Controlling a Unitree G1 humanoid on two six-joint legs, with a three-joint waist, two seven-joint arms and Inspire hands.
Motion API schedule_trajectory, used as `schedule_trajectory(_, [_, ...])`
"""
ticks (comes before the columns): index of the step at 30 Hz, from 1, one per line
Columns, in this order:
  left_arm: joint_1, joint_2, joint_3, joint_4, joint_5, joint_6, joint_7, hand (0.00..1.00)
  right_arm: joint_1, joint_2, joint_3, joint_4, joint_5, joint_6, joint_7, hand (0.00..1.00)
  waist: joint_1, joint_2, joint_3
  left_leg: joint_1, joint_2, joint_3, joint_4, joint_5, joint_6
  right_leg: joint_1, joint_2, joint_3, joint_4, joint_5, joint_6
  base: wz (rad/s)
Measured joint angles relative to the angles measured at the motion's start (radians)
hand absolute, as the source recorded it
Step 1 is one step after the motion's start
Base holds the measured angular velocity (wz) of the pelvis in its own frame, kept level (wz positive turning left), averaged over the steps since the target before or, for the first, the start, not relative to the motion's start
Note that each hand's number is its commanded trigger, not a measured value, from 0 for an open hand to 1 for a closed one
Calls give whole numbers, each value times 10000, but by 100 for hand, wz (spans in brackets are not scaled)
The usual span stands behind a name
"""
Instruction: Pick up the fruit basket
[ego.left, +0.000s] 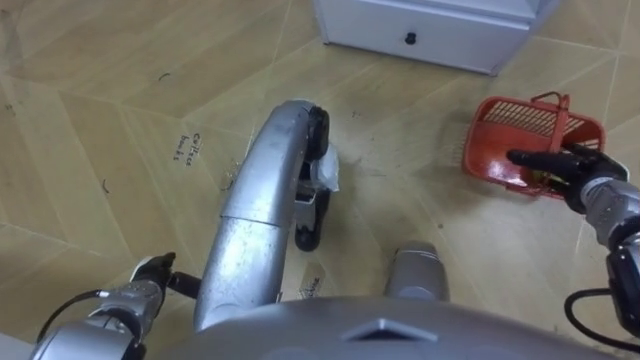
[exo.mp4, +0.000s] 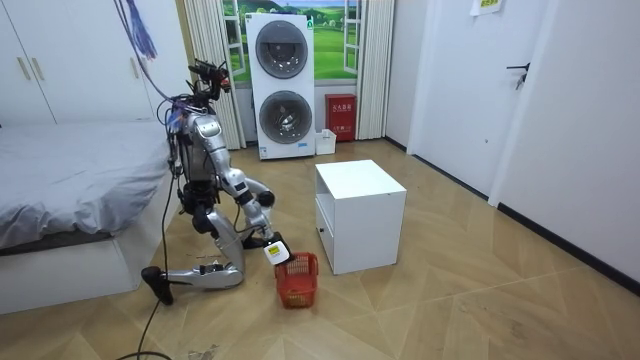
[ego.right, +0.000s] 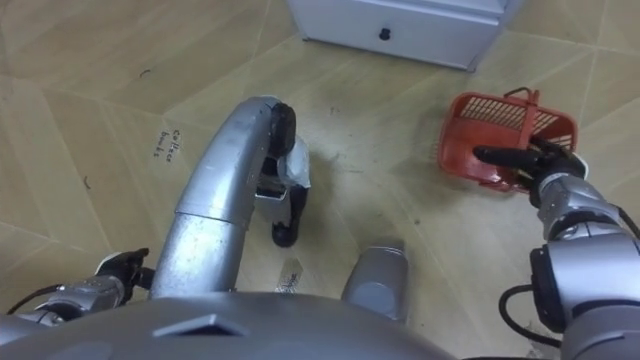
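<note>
The right hand (ego.left: 572, 168) has its fingers over the inside of the red basket (ego.left: 520, 118), just below its upright handle (ego.left: 566, 108); it has not closed on the rim. The basket stands on the wood floor (ego.left: 120, 90), near the white cabinet (ego.left: 430, 30). The left hand (ego.left: 150, 270) hangs low by the floor, its fingers open. The robot kneels between the bed (exo.mp4: 70, 170) and the cabinet.

You have the robot kneeling, one knee up in front. Its right arm reaches down and out on the right, and the right hand (ego.left: 578, 172) holds its fingers (ego.left: 530, 157) stretched straight, pointing left. The left hand (ego.left: 150, 270) sits low at near left, arm bent back.
</note>
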Motion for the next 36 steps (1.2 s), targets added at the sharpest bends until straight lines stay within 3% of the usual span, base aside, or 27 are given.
schedule_trajectory(6, [-6,-54,-1,46,-3,45,-44,0,-1,350,151,-11,-646,242,-16,100,-14,-27,11,-62,58,-8,16,44,-23,-144,78,107,126,-1,-1,-3])
schedule_trajectory(12, [-147,-119,-1,79,-9,158,-45,0,-24,614,148,-194,-1253,221,-67,100,7,-26,10,-73,66,-30,29,48,-29,-136,94,82,131,-1,-2,0])
schedule_trajectory(32, [-389,-143,-9,185,-10,170,-50,0,-26,780,148,-252,-1958,317,-316,100,-26,-23,1,-74,74,-59,58,235,15,-132,148,109,350,-2,-3,0])
schedule_trajectory(36, [-395,-154,1,186,1,170,-51,0,-26,817,147,-252,-1971,337,-334,100,-20,4,-13,-74,173,-133,91,248,-11,-133,258,108,393,-2,-5,-2])
